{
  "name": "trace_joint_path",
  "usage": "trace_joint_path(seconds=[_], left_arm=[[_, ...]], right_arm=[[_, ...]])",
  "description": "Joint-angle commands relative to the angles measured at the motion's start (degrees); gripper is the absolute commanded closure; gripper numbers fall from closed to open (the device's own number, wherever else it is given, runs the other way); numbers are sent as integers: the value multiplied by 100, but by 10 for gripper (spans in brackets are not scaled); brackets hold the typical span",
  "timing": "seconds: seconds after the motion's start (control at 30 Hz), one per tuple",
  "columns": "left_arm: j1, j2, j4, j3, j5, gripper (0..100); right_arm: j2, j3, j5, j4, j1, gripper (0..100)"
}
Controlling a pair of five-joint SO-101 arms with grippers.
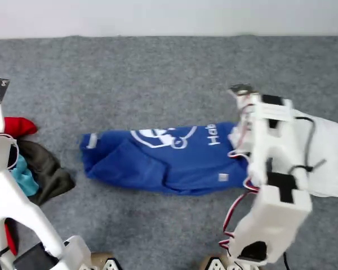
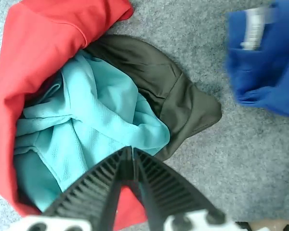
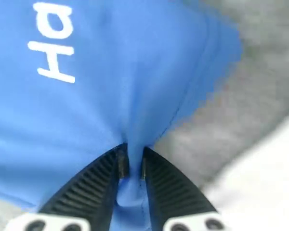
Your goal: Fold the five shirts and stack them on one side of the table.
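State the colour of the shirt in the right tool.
Blue shirt with white print; right wrist view.

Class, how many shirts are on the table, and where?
5: red shirt, teal shirt and dark shirt piled at left; blue shirt central, in the right gripper; white shirt at right. Others may be hidden.

The blue shirt (image 1: 163,160) is royal blue with a white printed logo and white lettering. At 3 o'clock lies a plain white shirt (image 1: 332,163). At 9 o'clock are a red shirt (image 2: 33,43), a turquoise shirt (image 2: 91,125) of fine mesh and a dark olive-brown shirt (image 2: 173,91). The counter (image 1: 158,73) is mottled grey. The left tool (image 2: 131,154) and right tool (image 3: 131,161) have black ribbed fingers on white bodies
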Motion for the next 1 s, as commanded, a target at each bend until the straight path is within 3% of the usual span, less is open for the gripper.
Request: trace_joint_path(seconds=[0.0,0.33,0.8,0.97], left_arm=[[18,-211,141,-57,53,985],[26,-202,141,-48,53,985],[176,-651,141,-22,273,985],[316,-853,132,-22,299,985]], right_arm=[[-567,-536,686,488,549,990],[-884,-1837,993,2211,-119,990],[-1437,-1793,-431,2343,-3363,990],[-1349,-1793,-677,1815,-4145,990]])
